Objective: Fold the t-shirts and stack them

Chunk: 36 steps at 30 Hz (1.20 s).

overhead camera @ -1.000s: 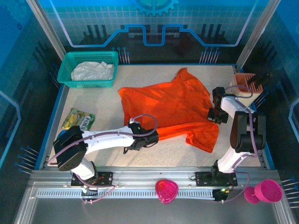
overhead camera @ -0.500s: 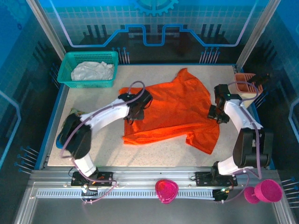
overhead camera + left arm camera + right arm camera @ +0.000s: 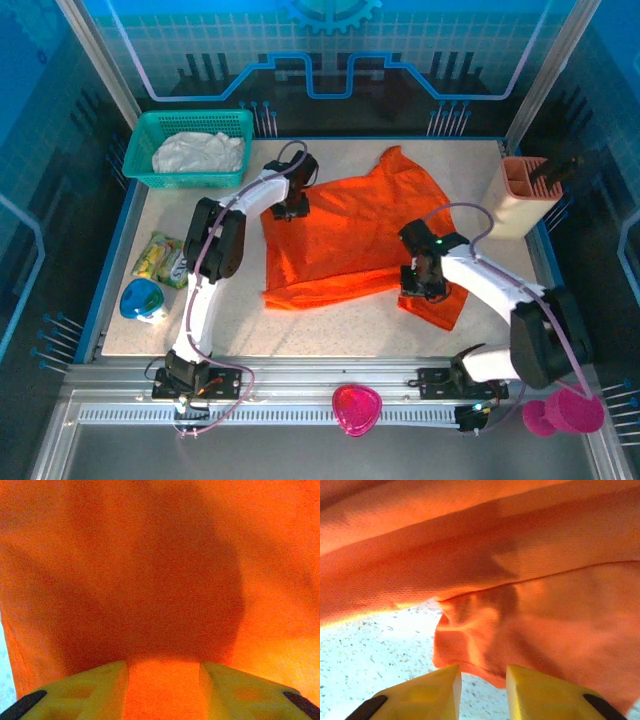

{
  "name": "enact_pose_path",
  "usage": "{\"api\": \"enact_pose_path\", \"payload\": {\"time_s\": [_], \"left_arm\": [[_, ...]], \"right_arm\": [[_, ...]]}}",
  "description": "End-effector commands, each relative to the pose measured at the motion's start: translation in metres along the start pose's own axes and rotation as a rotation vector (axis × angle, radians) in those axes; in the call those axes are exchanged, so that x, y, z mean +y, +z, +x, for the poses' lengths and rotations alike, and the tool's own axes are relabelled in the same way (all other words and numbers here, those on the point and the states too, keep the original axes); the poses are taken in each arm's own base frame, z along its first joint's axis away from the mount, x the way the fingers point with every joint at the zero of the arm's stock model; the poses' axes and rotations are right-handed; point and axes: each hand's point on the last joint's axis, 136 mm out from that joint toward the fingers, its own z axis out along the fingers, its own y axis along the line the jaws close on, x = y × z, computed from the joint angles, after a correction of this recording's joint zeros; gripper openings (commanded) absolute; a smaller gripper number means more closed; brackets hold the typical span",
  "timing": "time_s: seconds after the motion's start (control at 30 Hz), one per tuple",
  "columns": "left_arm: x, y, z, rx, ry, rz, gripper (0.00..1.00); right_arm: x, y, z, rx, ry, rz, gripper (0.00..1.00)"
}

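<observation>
The orange tee lies mid-bench, its long axis roughly 9 to 3 o'clock. The left end effector sits on its 10 o'clock corner, fingers apart with cloth filling the gap (pinched or merely pressed, I cannot tell). The right end effector, nearer the 5 o'clock sleeve, is narrowly parted and holds nothing. The white tee lies in the basket at 11.

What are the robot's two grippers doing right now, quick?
Left gripper: fingers apart on the orange t-shirt, grip cannot be told.
Right gripper: open, at that shirt's sleeve edge.
</observation>
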Motion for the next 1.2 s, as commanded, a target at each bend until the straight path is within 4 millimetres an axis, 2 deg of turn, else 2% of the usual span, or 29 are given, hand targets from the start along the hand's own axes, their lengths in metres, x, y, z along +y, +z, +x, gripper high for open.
{"api": "enact_pose_path", "payload": {"time_s": [0.0,0.17,0.37,0.53,0.63,0.77,0.97,1.1,1.17], "left_arm": [[0.006,0.007,0.000,0.061,0.047,-0.027,0.42],[0.005,0.022,-0.006,0.093,0.043,-0.024,0.43],[0.000,0.043,-0.013,0.139,0.040,-0.031,0.43],[0.005,0.055,-0.025,0.150,0.022,-0.050,0.43],[0.013,0.059,-0.034,0.144,-0.006,-0.049,0.44],[0.026,0.059,-0.046,0.131,-0.043,-0.043,0.44],[0.029,0.054,-0.063,0.095,-0.069,0.006,0.45],[0.021,0.047,-0.066,0.089,-0.077,0.051,0.46],[0.016,0.038,-0.068,0.079,-0.078,0.083,0.50]], "right_arm": [[0.020,0.017,-0.002,0.018,0.019,-0.020,0.29],[0.027,0.037,0.008,0.077,-0.013,0.023,0.25],[0.020,0.048,0.047,0.148,-0.029,0.056,0.24],[0.016,0.042,0.077,0.185,-0.032,0.048,0.21],[0.016,0.034,0.087,0.186,-0.043,0.040,0.11],[0.015,0.024,0.094,0.188,-0.056,0.027,0.00],[0.015,0.017,0.097,0.192,-0.070,0.024,0.00],[0.017,0.018,0.094,0.197,-0.086,0.037,0.15],[0.022,0.016,0.092,0.197,-0.099,0.026,0.33]]}}
